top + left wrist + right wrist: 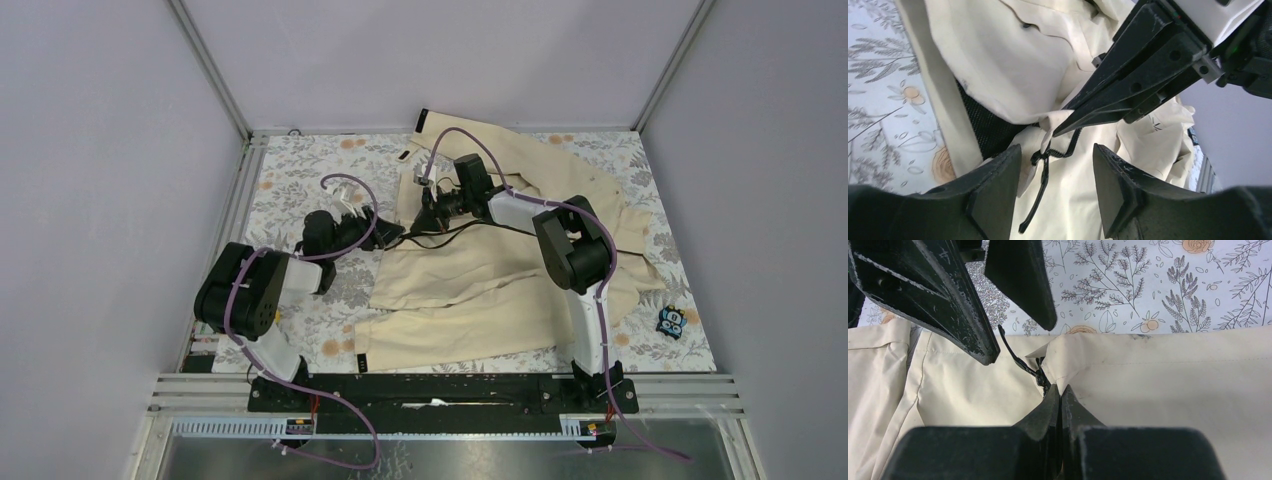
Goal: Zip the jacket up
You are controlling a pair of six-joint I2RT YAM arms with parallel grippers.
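Note:
The cream-beige jacket [480,280] lies spread on the floral table, its bottom hem toward the left. My right gripper [428,215] is shut on the jacket's hem corner beside the zipper, its tips [1060,396] pinching the fabric [1158,390]. The black zipper pull [1015,356] hangs free just left of that pinch. My left gripper [392,232] is open; in the left wrist view [1055,175] its fingers straddle the dangling pull [1039,192] without touching it. The right gripper's tips [1060,131] hold the hem just above. Dark mesh lining [983,125] shows under the flap.
The floral table top [300,190] shows left of the jacket. A small blue object [671,320] sits at the right front. A black zipper [500,228] runs across the jacket. Grey walls and a metal frame enclose the table.

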